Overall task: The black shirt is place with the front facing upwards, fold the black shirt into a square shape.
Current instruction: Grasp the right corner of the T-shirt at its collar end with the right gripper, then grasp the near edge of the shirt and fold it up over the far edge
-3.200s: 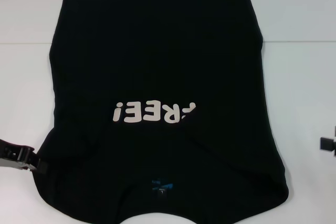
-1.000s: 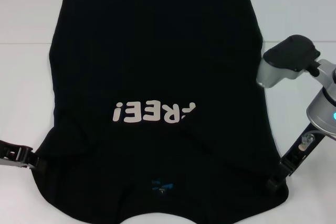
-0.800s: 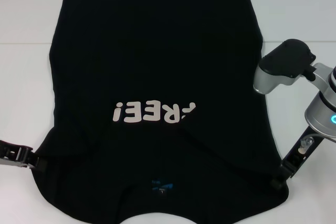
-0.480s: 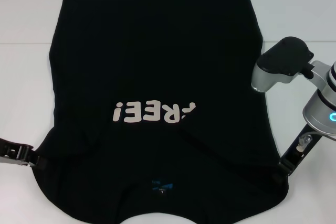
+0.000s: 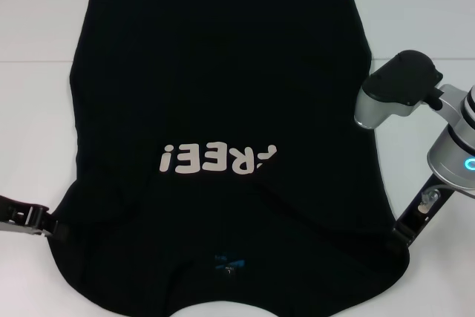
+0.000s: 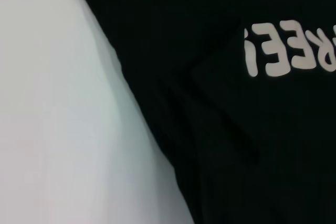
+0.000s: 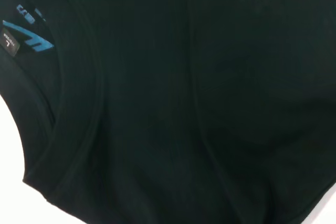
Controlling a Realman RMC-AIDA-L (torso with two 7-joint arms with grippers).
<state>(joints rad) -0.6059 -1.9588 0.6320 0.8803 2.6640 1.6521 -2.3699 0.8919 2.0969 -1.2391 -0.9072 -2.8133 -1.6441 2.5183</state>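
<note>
Across the white bench (image 5: 37, 109), one item: the black shirt (image 5: 223, 94), spread flat, front upward, hem at the far side and collar at the near edge. White lettering "FREE!" (image 5: 219, 158) reads upside down from the robot's side; the first letter is partly covered by a fold of cloth. Small blue neck label (image 5: 228, 263) sits just inside the collar; the right wrist view shows it too, beside the curved neckband (image 7: 79, 145). Both sleeves lie out at the near sides, with diagonal creases near the shoulders.

Left claw (image 5: 52, 229): low at the near-left edge of the shirt, touching or just beside the shoulder cloth. Whether its fingers are apart or together cannot be told.

Right claw (image 5: 401, 234): at the near-right edge of the shirt, tip down against the shoulder corner; arm body with a lit blue ring above it, well over the bench. Finger state likewise cannot be told.
</note>
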